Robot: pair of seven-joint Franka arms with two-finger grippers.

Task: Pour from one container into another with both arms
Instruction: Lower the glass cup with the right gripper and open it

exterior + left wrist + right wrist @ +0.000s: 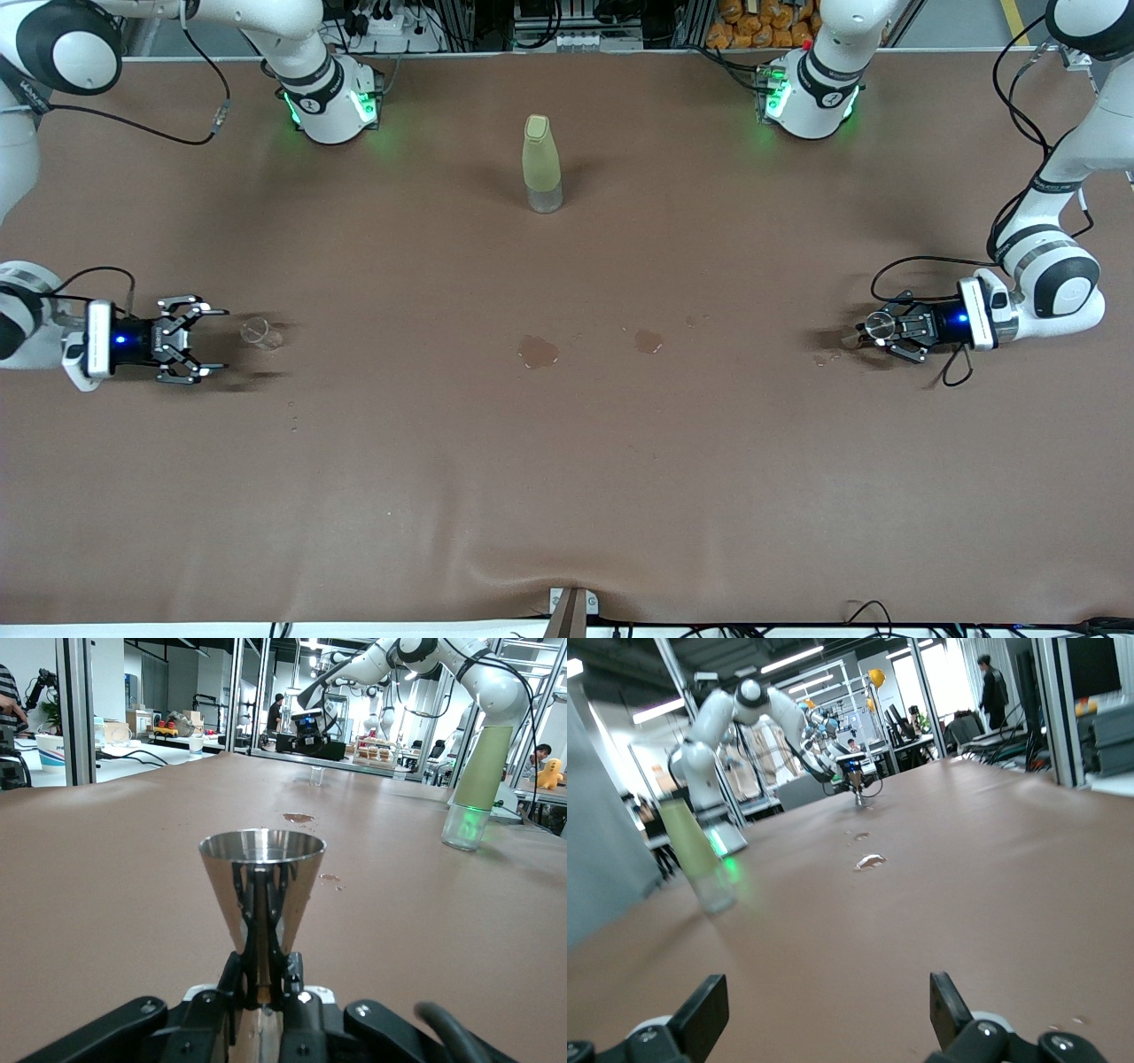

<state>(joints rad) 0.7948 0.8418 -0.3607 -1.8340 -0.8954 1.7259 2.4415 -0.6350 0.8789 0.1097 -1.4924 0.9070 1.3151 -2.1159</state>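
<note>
My left gripper lies low at the left arm's end of the table, shut on a shiny metal cone-shaped cup. In the left wrist view the cup stands upright, mouth up, its narrow foot pinched by the left gripper. My right gripper lies low at the right arm's end, open, with nothing between its fingers. A small clear glass stands just off its fingertips, apart from them. The right wrist view shows the right gripper wide open over bare mat, and the glass does not show there.
A tall pale yellow-green bottle stands mid-table near the arms' bases, also in the wrist views as bottle and bottle. Two small puddles wet the brown mat. Droplets lie by the cup.
</note>
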